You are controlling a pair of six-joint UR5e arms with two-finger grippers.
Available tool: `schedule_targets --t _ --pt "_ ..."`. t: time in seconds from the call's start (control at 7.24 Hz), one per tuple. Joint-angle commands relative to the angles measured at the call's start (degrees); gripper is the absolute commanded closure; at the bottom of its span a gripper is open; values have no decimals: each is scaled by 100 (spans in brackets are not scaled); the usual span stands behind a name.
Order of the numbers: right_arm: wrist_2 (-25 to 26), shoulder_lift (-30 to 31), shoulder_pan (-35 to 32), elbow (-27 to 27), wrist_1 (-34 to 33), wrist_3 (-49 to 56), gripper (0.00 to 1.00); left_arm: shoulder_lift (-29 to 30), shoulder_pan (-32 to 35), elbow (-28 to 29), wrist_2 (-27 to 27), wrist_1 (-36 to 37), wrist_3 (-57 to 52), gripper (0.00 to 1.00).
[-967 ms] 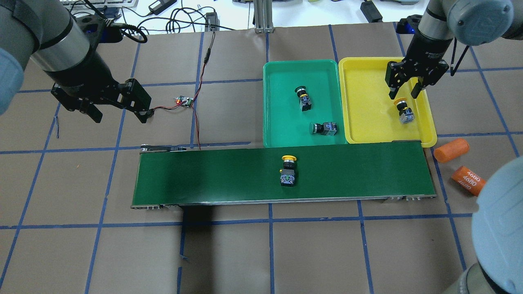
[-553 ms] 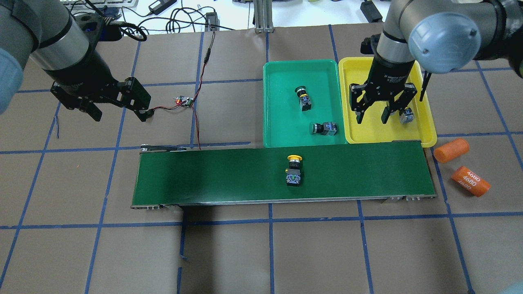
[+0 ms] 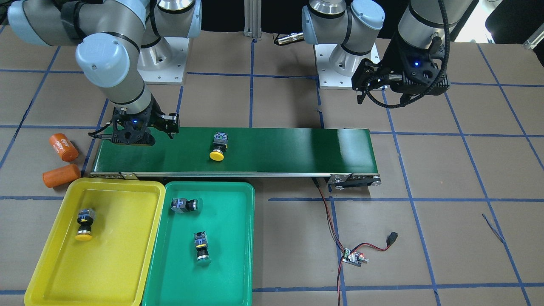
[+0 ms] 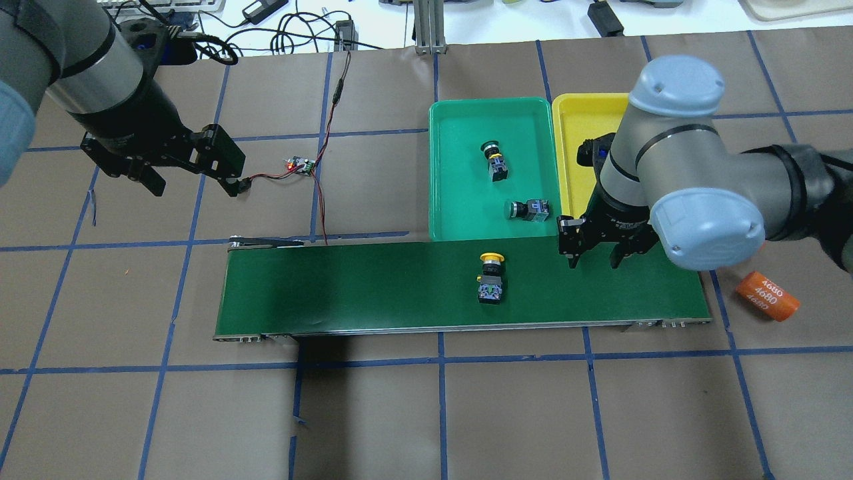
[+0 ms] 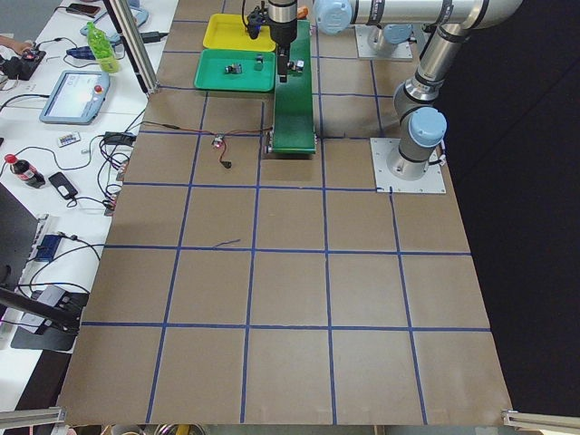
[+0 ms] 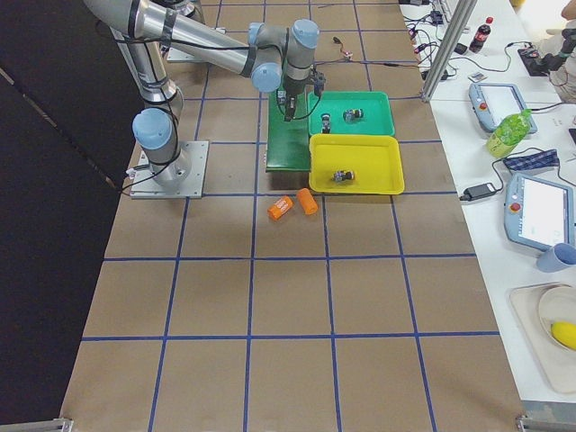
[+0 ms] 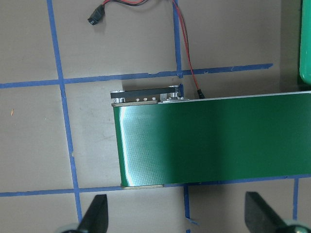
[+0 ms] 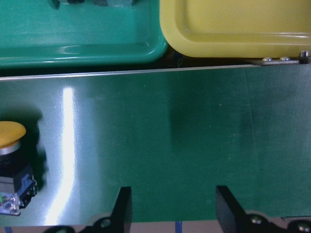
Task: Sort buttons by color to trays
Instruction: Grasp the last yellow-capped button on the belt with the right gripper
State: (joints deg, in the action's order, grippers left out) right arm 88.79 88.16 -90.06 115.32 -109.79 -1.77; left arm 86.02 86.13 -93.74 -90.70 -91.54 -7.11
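Note:
A yellow button [image 4: 491, 277] lies on the dark green conveyor belt [image 4: 373, 287]; it also shows in the front view [image 3: 219, 146] and at the left edge of the right wrist view [image 8: 12, 160]. My right gripper [image 4: 593, 261] is open and empty over the belt's right part, to the right of that button. Another yellow button [image 3: 84, 223] lies in the yellow tray [image 3: 119, 255]. Two green buttons [image 4: 495, 160] [image 4: 530, 210] lie in the green tray [image 4: 460, 173]. My left gripper [image 4: 196, 190] is open and empty, left of the belt.
An orange cylinder marked 4680 [image 4: 766, 295] lies right of the belt; a second one [image 3: 61, 175] shows in the front view. A small circuit board [image 4: 300, 165] with red and black wires lies behind the belt's left end.
My right gripper has moved from over the yellow tray to over the belt's right end. The yellow button on the belt has shifted right. The left arm has not moved.

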Motion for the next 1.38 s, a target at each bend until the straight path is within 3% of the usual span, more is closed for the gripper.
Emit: schedule_targets --t 0.0,0.14,0.55,0.97,1.24 --pt "-11 43 -11 175 -271 -16 19 -6 0 -13 0 40 -1 0" --pt "15 26 -11 184 -463 27 0 -6 0 -13 0 40 -1 0" --pt "-11 -1 -46 184 -465 -25 0 -7 0 -13 0 40 -1 0" --pt "-20 -185 -721 184 -674 -209 0 -15 0 -22 0 66 -1 0" --pt "-20 -377 -793 184 -824 -482 0 -15 0 -13 0 66 -1 0"
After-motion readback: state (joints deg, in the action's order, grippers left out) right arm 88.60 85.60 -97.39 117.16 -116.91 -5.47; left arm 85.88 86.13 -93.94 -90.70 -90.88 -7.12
